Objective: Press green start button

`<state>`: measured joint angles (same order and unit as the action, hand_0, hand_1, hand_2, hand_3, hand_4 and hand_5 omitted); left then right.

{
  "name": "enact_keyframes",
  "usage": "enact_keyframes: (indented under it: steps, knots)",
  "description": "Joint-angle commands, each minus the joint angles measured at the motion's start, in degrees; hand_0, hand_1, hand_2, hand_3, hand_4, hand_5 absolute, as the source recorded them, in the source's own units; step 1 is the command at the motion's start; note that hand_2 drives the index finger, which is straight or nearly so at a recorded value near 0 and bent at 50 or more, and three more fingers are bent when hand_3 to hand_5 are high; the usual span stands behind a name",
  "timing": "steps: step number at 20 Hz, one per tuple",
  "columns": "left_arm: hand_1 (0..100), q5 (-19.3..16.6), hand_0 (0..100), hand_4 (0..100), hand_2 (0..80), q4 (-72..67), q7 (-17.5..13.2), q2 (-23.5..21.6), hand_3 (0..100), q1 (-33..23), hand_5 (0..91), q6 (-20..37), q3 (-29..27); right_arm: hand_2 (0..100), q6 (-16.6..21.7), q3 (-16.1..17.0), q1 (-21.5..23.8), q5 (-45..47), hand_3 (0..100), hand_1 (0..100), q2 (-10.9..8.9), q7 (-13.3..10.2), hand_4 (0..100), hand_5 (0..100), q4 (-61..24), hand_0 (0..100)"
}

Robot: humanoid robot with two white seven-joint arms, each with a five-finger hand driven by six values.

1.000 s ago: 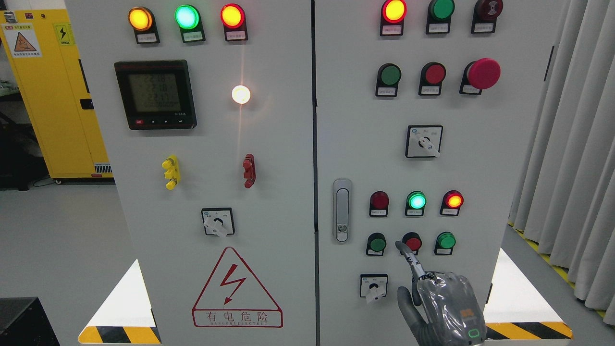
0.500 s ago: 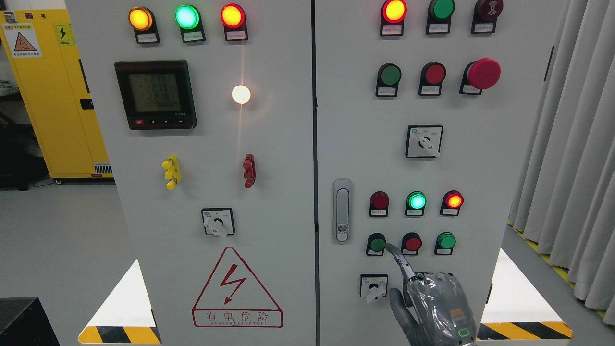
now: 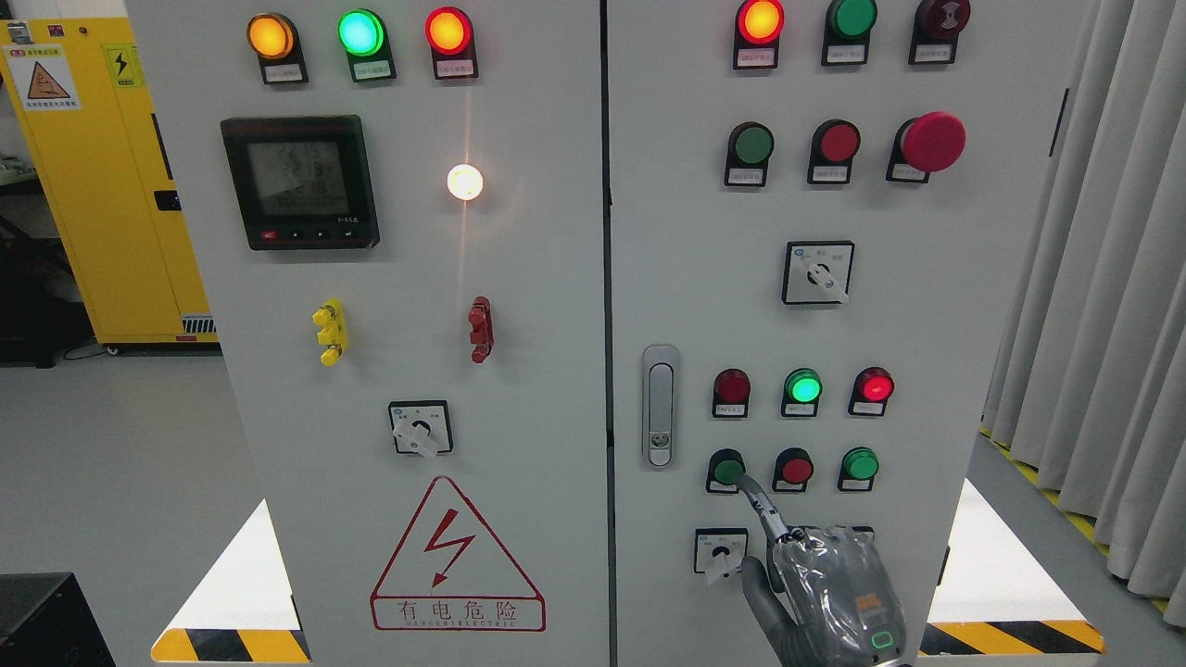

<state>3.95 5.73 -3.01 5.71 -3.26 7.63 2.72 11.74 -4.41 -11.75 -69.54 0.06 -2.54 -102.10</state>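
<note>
Looking through the head cam, we've got our right hand low on the cabinet's right door, index finger stuck out and the rest curled, gripping nothing. Its tip touches the green start button, bottom row, just left of the red button.

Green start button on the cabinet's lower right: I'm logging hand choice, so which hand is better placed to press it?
The right hand. Its extended index finger already points at the round green push button, with the fingertip at the button's lower right edge. The left hand is not in view.
</note>
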Motion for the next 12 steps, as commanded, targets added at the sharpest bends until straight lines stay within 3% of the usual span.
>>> enact_keyframes:
  steps: [1, 7, 12]
  knots:
    - [56, 0.00, 12, 0, 0.0, -0.01, 0.02, 0.00, 0, 0.01, 0.0, 0.01, 0.00, 0, 0.03, -0.69, -0.21, -0.15, 93, 93, 0.20, -0.10, 99, 100, 0.85, 77]
    - [56, 0.00, 12, 0, 0.0, -0.01, 0.02, 0.00, 0, 0.01, 0.0, 0.01, 0.00, 0, -0.84, -0.95, -0.56, 0.11, 93, 92, 0.20, 1.84, 99, 100, 1.63, 78]
    - [56, 0.00, 12, 0, 0.0, -0.01, 0.02, 0.00, 0, 0.01, 0.0, 0.01, 0.00, 0, -1.64, -0.78, -0.91, 0.46, 94, 92, 0.20, 1.75, 99, 100, 1.90, 78]
